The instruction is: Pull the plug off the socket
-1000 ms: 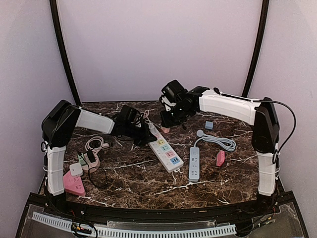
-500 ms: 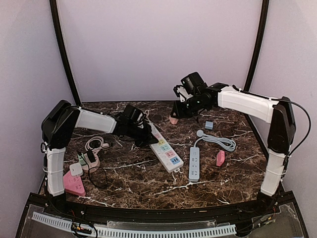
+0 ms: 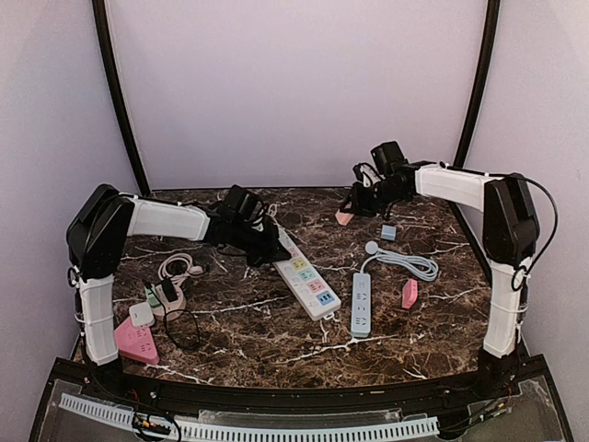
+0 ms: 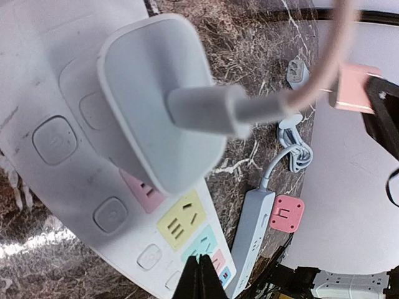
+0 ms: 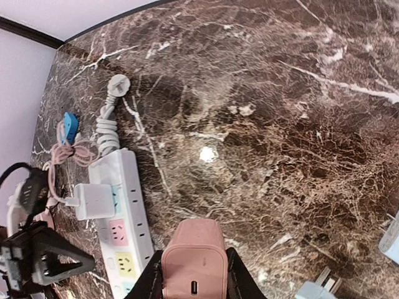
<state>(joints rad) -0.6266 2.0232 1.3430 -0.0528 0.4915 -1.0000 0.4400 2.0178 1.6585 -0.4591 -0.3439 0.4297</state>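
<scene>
My right gripper [image 3: 352, 208] is shut on a pink plug [image 3: 343, 218], holding it above the back right of the table, free of any socket. The right wrist view shows the pink plug [image 5: 194, 258] clamped between the black fingers [image 5: 149, 280] of that gripper [image 5: 194, 274]. The white power strip [image 3: 308, 281] with coloured sockets lies in the middle. My left gripper [image 3: 272, 252] is shut, with its tips [image 4: 201, 280] low over the strip [image 4: 75, 187]. A white charger [image 4: 156, 93] with a cable is still plugged into the strip's far end.
A grey power strip [image 3: 361, 304] with a coiled cable [image 3: 409, 262] lies right of the white one. Beside it are a pink adapter [image 3: 409, 293] and a small blue one [image 3: 388, 233]. Chargers, cables [image 3: 170, 293] and a pink strip [image 3: 136, 339] sit at the left edge.
The right arm has carried the pink plug from just above the white strip's far end away to the back right. The left gripper has stayed shut at the strip.
</scene>
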